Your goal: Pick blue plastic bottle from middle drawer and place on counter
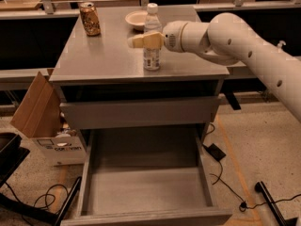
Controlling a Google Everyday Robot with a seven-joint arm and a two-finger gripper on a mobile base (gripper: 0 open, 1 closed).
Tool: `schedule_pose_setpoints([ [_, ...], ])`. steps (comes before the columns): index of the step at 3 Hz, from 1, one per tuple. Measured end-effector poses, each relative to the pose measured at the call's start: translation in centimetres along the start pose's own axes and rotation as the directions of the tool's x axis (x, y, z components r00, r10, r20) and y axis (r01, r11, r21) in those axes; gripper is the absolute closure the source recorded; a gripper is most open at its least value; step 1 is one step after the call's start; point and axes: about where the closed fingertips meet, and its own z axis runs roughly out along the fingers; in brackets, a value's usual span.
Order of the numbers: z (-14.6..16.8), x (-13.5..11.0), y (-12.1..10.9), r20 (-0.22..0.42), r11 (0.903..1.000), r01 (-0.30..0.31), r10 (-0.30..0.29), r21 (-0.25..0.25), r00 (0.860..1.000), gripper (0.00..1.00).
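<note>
The blue plastic bottle (151,55), clear with a white cap and a whitish label, stands upright on the grey counter (106,58), near its front edge and right of centre. My gripper (142,41) reaches in from the right on the white arm and is open at the bottle's middle. The middle drawer (146,189) is pulled fully out below the counter, and its grey inside is empty.
A golden-brown can (89,19) stands at the counter's back left. A shallow pale bowl (136,20) sits behind the bottle. A closed drawer front (141,113) is above the open drawer. A cardboard box (40,114) leans at the left. Cables (221,171) lie on the floor at the right.
</note>
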Motion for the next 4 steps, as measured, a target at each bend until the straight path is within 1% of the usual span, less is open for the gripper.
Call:
schedule_pose_setpoints([
  [1,-0.3,-1.9,0.8,-0.013,0.9977,0.060,-0.060,-0.034,0.998,0.00],
  [2,-5.4,-6.8,0.8,-0.051,0.9814,0.190,-0.191,-0.027,0.980,0.00],
  [3,-11.1,-10.0,2.6,-0.212,0.9460,0.324,-0.320,-0.019,0.923,0.00],
  [4,-18.5,-12.5,4.4,-0.368,0.9037,0.425,-0.377,0.054,0.850,0.00],
])
